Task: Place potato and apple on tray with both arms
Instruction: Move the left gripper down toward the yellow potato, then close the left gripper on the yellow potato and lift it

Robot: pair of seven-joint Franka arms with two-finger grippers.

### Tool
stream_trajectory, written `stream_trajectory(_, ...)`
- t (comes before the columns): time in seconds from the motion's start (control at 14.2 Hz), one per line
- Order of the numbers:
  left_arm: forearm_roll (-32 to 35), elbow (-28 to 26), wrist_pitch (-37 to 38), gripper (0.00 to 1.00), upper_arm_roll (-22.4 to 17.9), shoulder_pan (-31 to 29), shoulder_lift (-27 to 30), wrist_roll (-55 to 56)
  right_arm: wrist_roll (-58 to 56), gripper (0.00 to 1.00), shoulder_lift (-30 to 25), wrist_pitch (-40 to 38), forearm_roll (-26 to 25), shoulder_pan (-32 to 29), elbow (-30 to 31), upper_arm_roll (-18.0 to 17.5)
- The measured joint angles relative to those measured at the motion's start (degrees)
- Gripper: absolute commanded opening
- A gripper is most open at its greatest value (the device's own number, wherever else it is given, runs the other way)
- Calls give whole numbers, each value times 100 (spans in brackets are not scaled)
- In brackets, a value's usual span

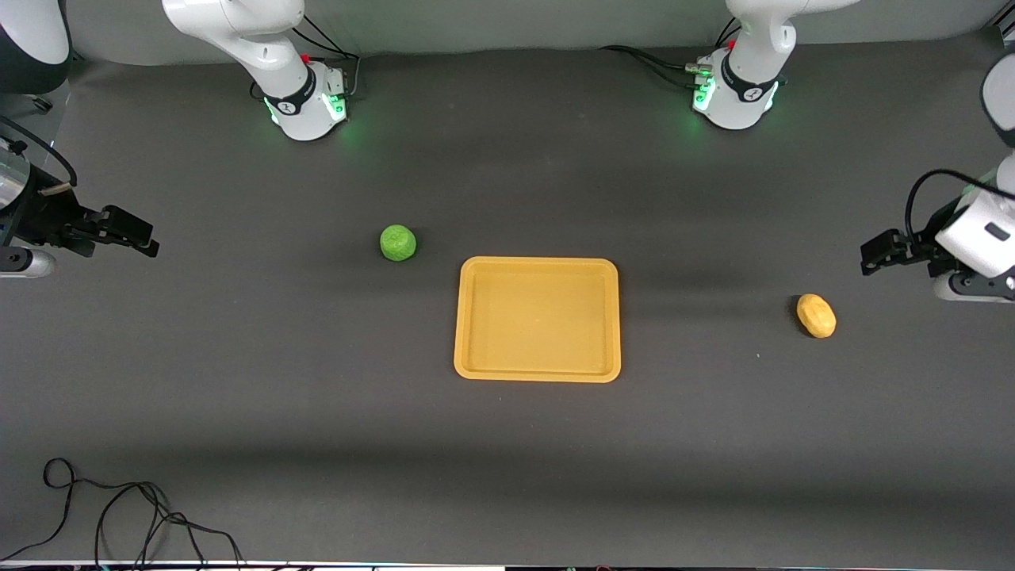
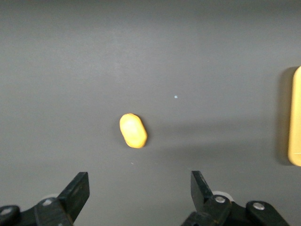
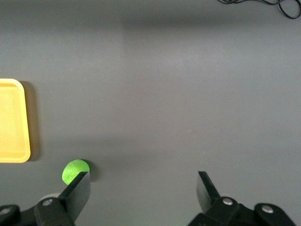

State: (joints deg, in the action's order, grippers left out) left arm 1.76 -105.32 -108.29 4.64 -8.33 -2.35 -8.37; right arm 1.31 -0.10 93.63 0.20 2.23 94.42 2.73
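The yellow-orange tray (image 1: 538, 376) lies in the middle of the table, with nothing in it. The green apple (image 1: 398, 243) sits on the table beside the tray's corner, toward the right arm's end. The potato (image 1: 816, 316) lies on the table toward the left arm's end. My left gripper (image 1: 872, 258) hangs open and empty over the table's left-arm end, near the potato (image 2: 133, 131). My right gripper (image 1: 147, 242) hangs open and empty over the right-arm end, apart from the apple (image 3: 74, 170). The left gripper (image 2: 139, 186) and right gripper (image 3: 143, 188) show wide gaps. The tray's edge shows in both wrist views (image 2: 295, 122) (image 3: 11, 122).
A looped black cable (image 1: 119, 515) lies on the table near the front camera at the right arm's end. The two arm bases (image 1: 305, 103) (image 1: 737, 95) stand along the table edge farthest from the front camera. Dark bare cloth surrounds the tray.
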Motion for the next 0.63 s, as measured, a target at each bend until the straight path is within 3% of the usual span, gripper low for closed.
stream_trajectory(0.21, 0, -726, -1010, 99, -18, -440, -154, -556, -169, 100, 0, -22, 0, 2, 0, 0)
stream_trajectory(0.42, 0, -1392, -1865, 99, 0, -494, -502, -612, -172, 100, 3, -27, 0, 2, 1, 0)
stream_trajectory(0.63, -9, -1578, -2390, 99, 26, -492, -1117, -612, -172, 100, 9, -27, 0, 2, 1, 0)
